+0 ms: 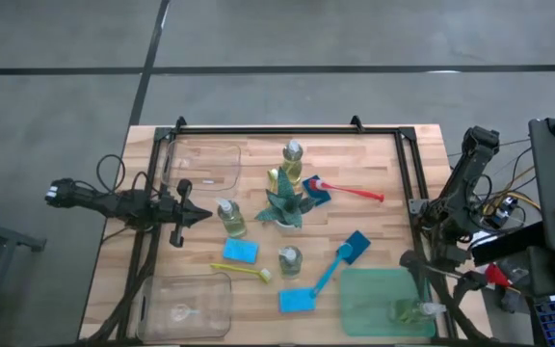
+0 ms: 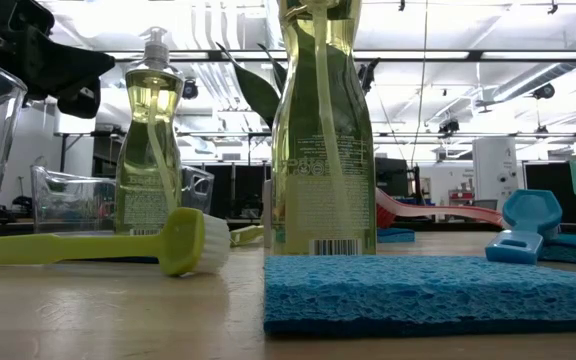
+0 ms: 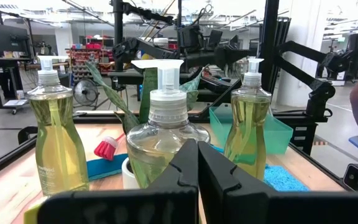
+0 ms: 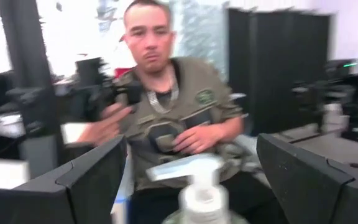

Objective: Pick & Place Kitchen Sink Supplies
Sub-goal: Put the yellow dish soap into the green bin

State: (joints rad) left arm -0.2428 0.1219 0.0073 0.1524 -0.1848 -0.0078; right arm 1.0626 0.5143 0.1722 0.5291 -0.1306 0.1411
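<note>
Pump bottle (image 1: 414,310) — inside green tray (image 1: 359,299)

Our arms are dark, jointed. Left gripper (image 3: 197,180) has black angular fingers with moulded ridges; right gripper (image 4: 191,180) has broad matte black wedge-shaped fingers (image 4: 92,180).

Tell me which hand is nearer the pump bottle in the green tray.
Right. The right hand straddles that pump bottle in the green tray, fingers open; the left hand, shut, is across the table by another bottle.
</note>
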